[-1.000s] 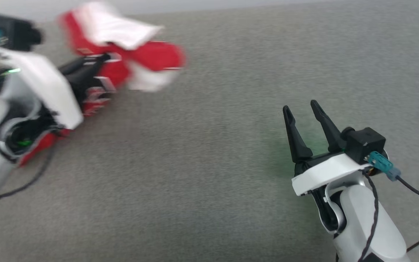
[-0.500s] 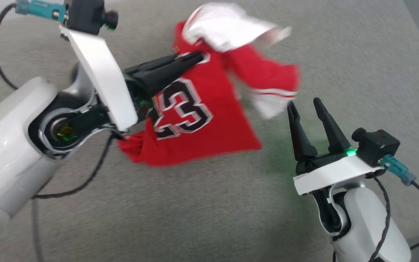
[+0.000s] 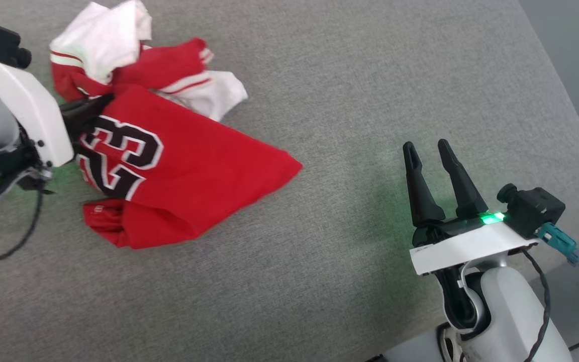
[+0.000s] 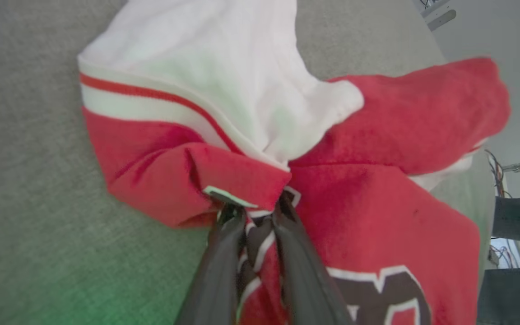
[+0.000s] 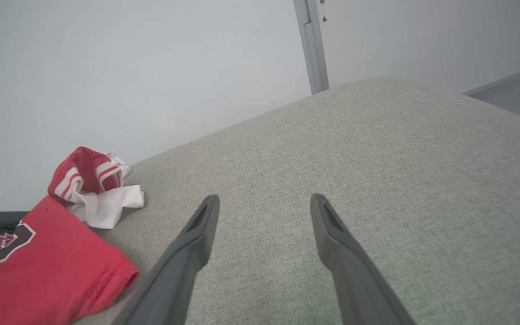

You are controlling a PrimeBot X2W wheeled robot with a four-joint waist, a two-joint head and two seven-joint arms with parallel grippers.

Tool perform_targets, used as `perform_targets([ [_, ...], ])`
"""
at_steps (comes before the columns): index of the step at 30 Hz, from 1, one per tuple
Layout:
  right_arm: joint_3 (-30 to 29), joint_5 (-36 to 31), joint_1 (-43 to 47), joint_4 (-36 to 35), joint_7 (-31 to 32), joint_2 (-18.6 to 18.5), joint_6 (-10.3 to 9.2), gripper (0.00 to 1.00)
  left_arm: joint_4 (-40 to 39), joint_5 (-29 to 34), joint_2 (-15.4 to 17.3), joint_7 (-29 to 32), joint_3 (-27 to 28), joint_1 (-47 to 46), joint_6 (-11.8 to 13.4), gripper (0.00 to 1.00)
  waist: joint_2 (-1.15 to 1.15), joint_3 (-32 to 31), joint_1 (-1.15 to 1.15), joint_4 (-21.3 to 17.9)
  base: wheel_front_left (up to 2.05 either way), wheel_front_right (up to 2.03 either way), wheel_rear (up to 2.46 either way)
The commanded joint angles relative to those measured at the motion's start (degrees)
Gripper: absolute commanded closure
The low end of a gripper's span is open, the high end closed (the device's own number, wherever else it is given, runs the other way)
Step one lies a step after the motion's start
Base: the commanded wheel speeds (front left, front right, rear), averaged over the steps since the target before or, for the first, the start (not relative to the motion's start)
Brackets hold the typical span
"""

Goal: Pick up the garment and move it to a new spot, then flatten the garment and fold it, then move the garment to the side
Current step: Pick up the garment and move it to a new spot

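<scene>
Whereas half a second ago the soft red jersey-style shirt with white striped sleeves [image 3: 184, 171] was blurred mid-carry, the head view now has it slumped on the grey fabric worktop [image 3: 360, 90], the left fingers [image 3: 81, 113] on top of it. Left wrist view: these clamp a red fold at their tips. Right wrist view: right fingers [image 5: 188, 257] spread, empty, shirt off to their left. Relocation looks done; flattening seems next.
</scene>
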Motion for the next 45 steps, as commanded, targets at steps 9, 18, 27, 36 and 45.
perform_targets([
  [9,0.29,0.48,-0.86,-1.39,-0.28,0.04,-0.02,0.00,-0.27,11.55,2.42,-0.20,-9.15,-0.62,0.44,1.00,0.00,1.24,0.00,-0.53,0.00,0.00,0.00],
  [18,-0.90,-3.98,-1.39,0.05,-0.29,0.02,-0.02,0.00,-4.42,11.83,0.33,-11.59,-9.30,-2.01,0.16,0.00,0.00,-3.10,0.00,4.38,0.00,0.00,0.00],
  [27,-4.72,-11.37,-0.94,3.54,-0.29,0.01,-0.02,0.00,-7.21,8.34,-1.11,-30.17,-8.39,5.09,0.15,0.00,0.00,-10.19,0.00,12.34,0.00,0.00,0.00],
  [36,-8.55,-17.26,1.98,5.96,-0.29,0.01,-0.02,0.00,-1.53,5.51,-5.17,-34.65,-1.82,20.17,0.15,0.00,0.00,-15.52,0.00,18.42,0.00,0.00,0.00],
  [45,-12.49,-20.49,6.50,5.89,-0.28,0.00,-0.02,0.00,-1.37,15.57,-12.22,-34.67,25.81,41.29,0.15,0.00,0.00,-19.52,0.00,22.65,0.00,0.00,0.00],
])
